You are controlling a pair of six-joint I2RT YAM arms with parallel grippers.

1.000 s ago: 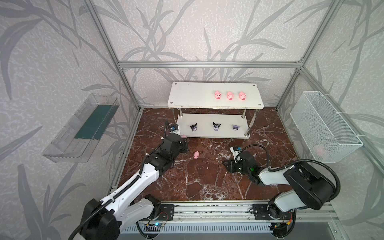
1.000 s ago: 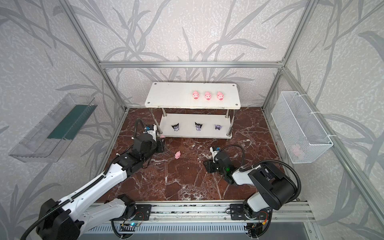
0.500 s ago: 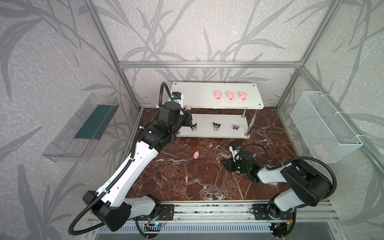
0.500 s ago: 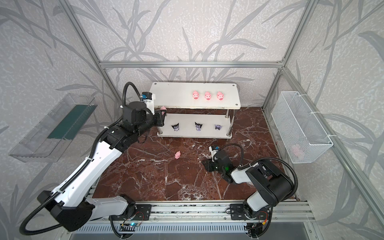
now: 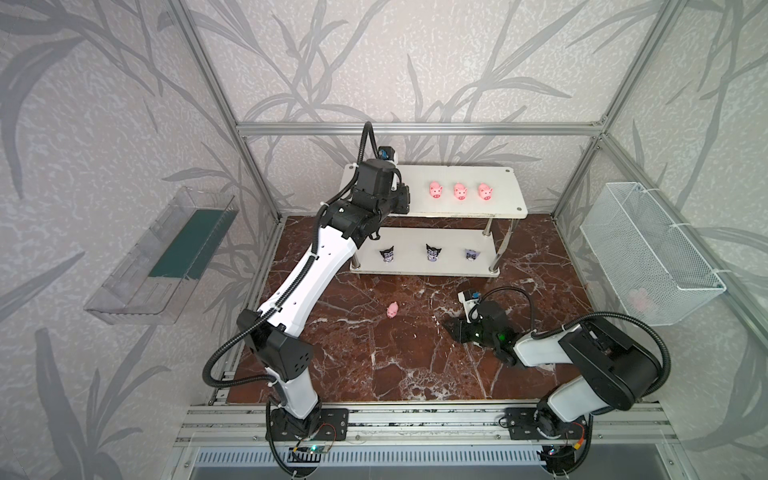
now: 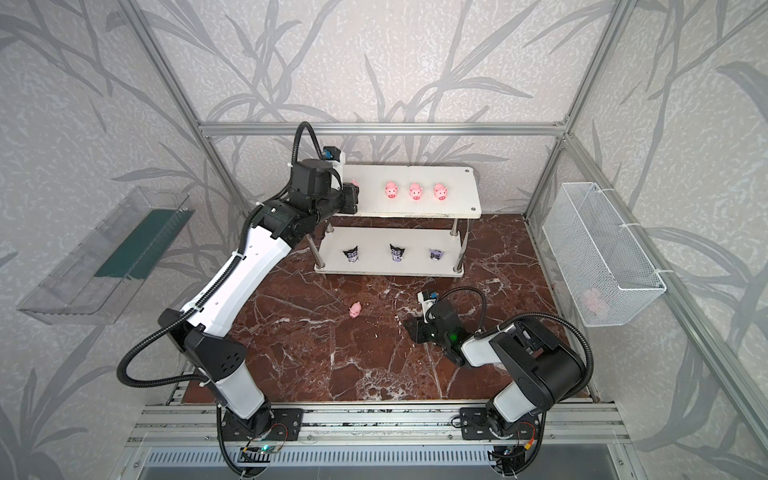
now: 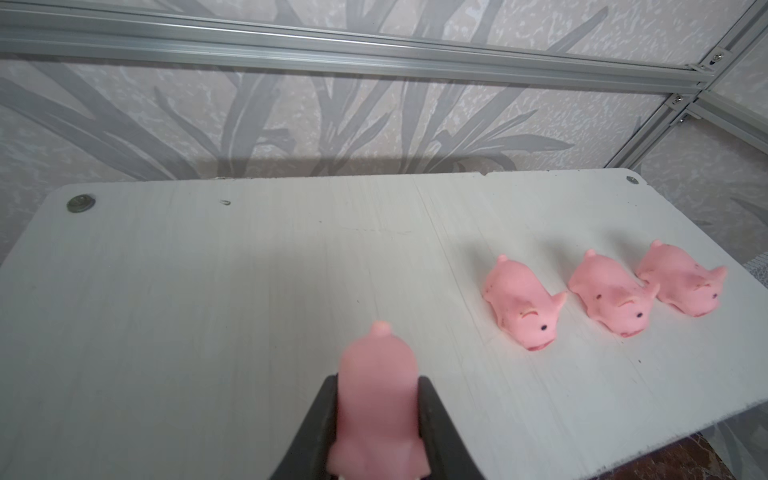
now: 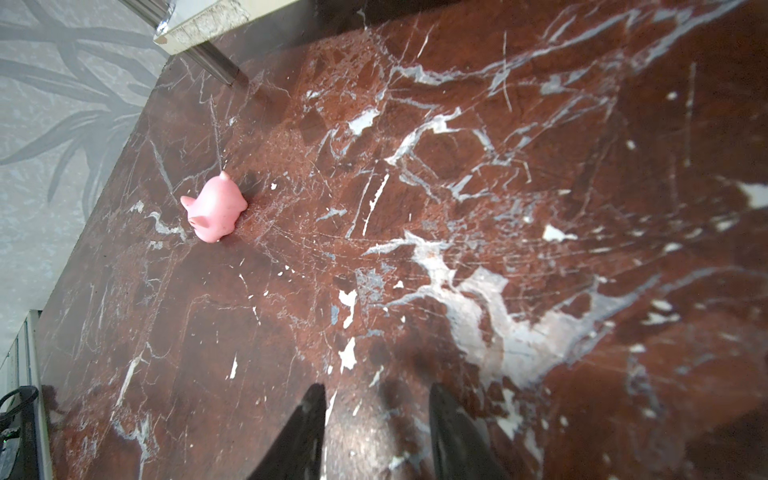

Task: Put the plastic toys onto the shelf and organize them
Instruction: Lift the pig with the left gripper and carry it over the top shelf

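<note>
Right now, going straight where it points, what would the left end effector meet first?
Likely nothing near: bare shelf board ahead of its held pig, then the back wall; three pigs lie aside.

Robot lab test cell. Silver aluminium extrusion frame (image 5: pixel 415 129) boxes in grey leaf-print wall panels (image 5: pixel 415 62) over a red-brown marble-look floor slab (image 5: pixel 395 357). Two white-and-black robot arms (image 5: pixel 307 270) bolted to slotted metal front rail (image 5: pixel 415 419), loose exposed wiring (image 5: pixel 316 448) underneath.
</note>
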